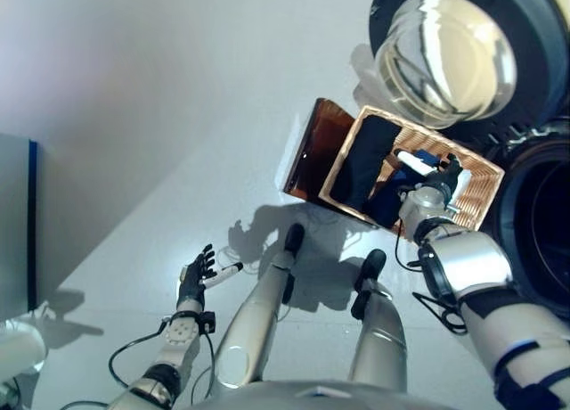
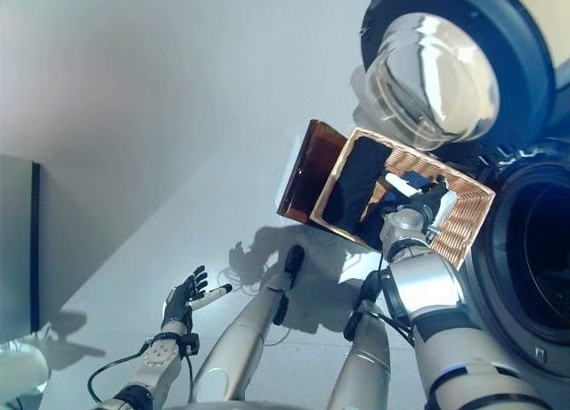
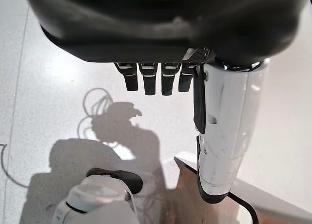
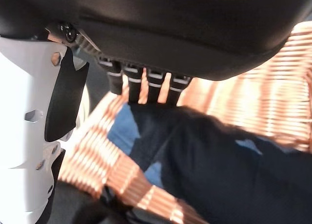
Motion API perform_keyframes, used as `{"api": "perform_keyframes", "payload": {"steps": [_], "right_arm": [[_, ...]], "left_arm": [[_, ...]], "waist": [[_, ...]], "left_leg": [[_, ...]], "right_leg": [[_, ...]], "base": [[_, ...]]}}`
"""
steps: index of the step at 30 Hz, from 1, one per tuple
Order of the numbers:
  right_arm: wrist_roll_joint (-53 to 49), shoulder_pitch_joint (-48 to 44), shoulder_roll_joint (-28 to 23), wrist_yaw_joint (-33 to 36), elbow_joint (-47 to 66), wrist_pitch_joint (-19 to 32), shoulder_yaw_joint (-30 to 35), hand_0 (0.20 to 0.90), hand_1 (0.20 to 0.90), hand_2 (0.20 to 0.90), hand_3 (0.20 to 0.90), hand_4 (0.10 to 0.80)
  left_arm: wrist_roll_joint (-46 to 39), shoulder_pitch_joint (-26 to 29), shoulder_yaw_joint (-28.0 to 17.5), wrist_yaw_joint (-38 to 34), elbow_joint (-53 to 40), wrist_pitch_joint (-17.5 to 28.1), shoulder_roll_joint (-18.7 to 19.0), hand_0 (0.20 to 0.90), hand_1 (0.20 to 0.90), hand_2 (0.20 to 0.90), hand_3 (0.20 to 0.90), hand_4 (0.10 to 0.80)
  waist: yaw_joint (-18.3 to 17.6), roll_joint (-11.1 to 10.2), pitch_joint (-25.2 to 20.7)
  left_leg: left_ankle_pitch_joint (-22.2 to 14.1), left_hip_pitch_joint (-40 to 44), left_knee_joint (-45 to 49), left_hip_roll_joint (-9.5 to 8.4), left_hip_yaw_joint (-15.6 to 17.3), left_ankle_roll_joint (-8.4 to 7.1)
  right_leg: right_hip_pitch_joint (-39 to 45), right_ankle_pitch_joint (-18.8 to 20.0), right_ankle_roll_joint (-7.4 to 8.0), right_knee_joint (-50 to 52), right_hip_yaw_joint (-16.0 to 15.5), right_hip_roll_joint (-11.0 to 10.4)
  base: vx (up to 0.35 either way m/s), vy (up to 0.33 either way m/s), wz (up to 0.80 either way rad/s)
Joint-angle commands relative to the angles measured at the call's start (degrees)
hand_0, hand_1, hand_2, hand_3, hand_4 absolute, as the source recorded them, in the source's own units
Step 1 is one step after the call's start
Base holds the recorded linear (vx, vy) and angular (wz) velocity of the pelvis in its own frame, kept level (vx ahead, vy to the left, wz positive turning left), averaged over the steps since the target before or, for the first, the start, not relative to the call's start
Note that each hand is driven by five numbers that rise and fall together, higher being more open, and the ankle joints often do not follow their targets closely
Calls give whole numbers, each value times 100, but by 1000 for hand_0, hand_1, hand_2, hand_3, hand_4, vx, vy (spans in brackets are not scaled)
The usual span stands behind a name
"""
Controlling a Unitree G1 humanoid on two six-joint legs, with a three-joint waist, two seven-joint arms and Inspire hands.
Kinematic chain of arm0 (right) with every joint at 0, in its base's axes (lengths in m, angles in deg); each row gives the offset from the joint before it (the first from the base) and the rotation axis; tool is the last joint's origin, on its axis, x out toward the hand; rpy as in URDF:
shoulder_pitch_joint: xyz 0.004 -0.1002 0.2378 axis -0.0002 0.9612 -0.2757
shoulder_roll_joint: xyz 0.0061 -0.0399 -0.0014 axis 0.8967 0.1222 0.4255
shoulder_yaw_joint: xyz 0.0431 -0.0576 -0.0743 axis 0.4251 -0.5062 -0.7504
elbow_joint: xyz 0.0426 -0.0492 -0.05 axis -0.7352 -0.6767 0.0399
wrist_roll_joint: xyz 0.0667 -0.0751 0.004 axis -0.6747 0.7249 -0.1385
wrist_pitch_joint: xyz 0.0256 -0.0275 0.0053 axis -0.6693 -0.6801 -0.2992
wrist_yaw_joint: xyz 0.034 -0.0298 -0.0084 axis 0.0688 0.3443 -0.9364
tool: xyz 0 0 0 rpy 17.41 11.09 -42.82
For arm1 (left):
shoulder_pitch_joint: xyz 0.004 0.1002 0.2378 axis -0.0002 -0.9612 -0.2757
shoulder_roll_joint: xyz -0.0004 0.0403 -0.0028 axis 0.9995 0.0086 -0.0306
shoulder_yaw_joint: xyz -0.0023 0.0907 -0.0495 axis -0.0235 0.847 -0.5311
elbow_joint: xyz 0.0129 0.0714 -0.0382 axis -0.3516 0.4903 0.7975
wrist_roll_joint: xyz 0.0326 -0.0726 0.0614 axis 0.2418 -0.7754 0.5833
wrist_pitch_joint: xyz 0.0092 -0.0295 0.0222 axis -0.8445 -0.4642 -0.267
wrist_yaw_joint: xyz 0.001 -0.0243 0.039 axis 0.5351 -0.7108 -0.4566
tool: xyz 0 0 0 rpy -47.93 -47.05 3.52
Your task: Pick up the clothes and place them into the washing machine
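Note:
A wicker basket [image 1: 478,199] stands on the floor by the washing machine, with dark clothes [image 1: 363,165] lying in it. My right hand [image 1: 440,178] hovers over the basket's right half, open, its white thumb held out sideways. In the right wrist view its straight fingers [image 4: 148,85] point over navy cloth [image 4: 219,170] and a blue piece [image 4: 124,131], holding nothing. My left hand [image 1: 194,281] hangs open over bare floor at the lower left, far from the basket.
The washing machine's round glass door [image 1: 445,58] stands swung open above the basket. Its dark drum opening [image 1: 545,227] is just right of the basket. A brown flap [image 1: 312,156] leans on the basket's left side. A grey cabinet [image 1: 16,223] stands far left.

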Motion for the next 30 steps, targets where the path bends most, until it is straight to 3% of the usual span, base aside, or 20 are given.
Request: {"api": "perform_keyframes", "payload": {"steps": [1,9,21,30], "right_arm": [[306,-308,-295,473,30,158,-139,900,900,900,900,800],[808,35,79,1259,193,228,-104,900,900,900,900,800],[1199,1021,572,1544,771,412,-106,900,900,900,900,800],[1342,1493,565,1602,1225,483,-79,900,900,900,900,800]], "left_arm": [[6,20,-221,-351,-152,183,484,900,900,900,900,800],[-52,74,-99,-672,160,267,332,900,900,900,900,800],[-191,104,-161,-747,676,397,107,900,900,900,900,800],[-325,79,-248,-763,928,439,55,900,900,900,900,800]], "waist": [[164,71,246],[-6,98,248],[-336,73,202],[-497,4,119]], "left_leg": [[-640,-243,393,-201,327,-272],[-676,-277,451,-182,416,-245],[-765,-273,608,-126,559,-211],[-807,-188,642,-79,609,-190]], "right_leg": [[284,-367,-256,-32,127,127],[134,-361,-260,88,251,181],[22,-313,-250,151,409,283],[53,-294,-241,166,485,343]], "base": [[0,0,0],[-18,47,2],[-15,28,-10],[15,-9,-9]]}}
